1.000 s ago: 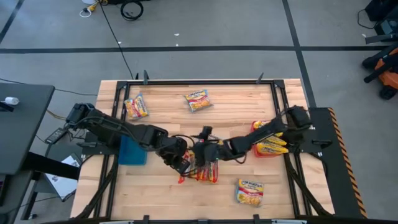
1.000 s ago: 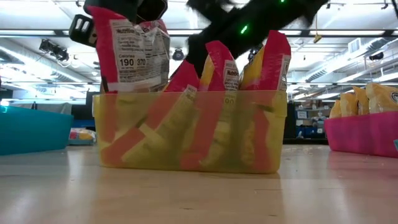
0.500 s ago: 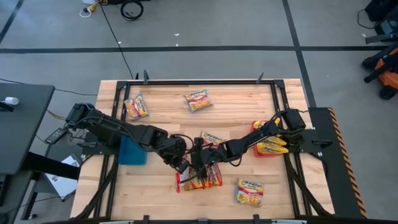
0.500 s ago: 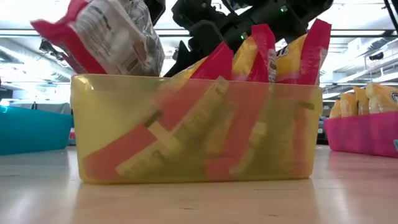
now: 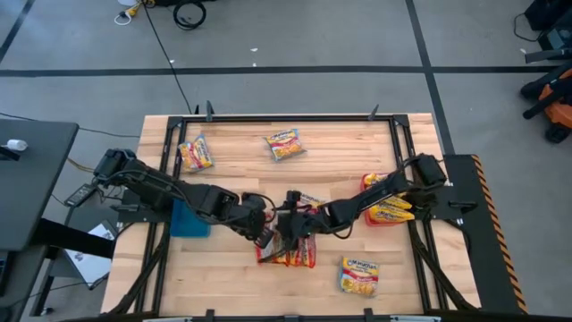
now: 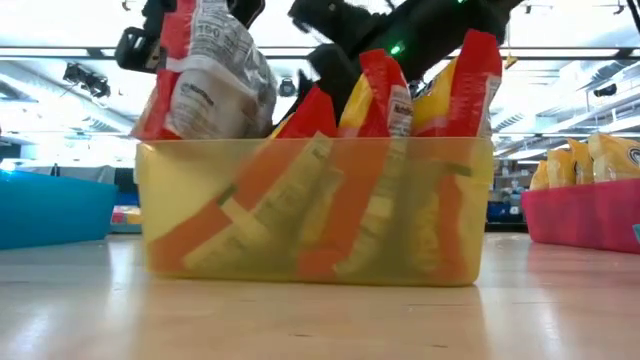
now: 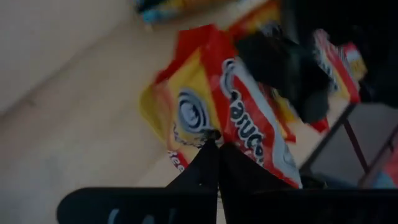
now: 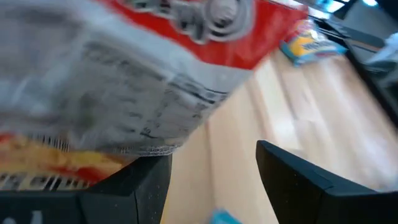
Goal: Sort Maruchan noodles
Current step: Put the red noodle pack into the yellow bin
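- The table (image 5: 223,268) fills the middle of the high view, and my two arms meet just below its centre, over the yellow tray (image 6: 315,215).
- That tray sits centre frame in the low view, packed with red-orange Maruchan noodles (image 6: 375,95) standing on edge. A blue tray (image 5: 189,217) lies at left and a red tray (image 5: 375,201) at right, the latter holding yellow packets.
- Loose packets lie flat on the table: two toward the upper middle (image 5: 284,144) and upper left (image 5: 196,153), one at lower right (image 5: 358,275).
- My left pincer (image 7: 217,144) is pinched tight on the sealed edge of a red packet (image 7: 245,124), hanging at upper left in the low view above the tray's rim.
- My right pincer (image 8: 211,155) stands wide, holding nothing, close beneath that same packet.
- I judge these packets light, with a brittle block inside slick, crinkly film. A hard squeeze mid-body could crack the noodles, so the flat crimped seam is my best hold, though the packet swings from it.
- I reckon the film may slip from a shallow pinch.
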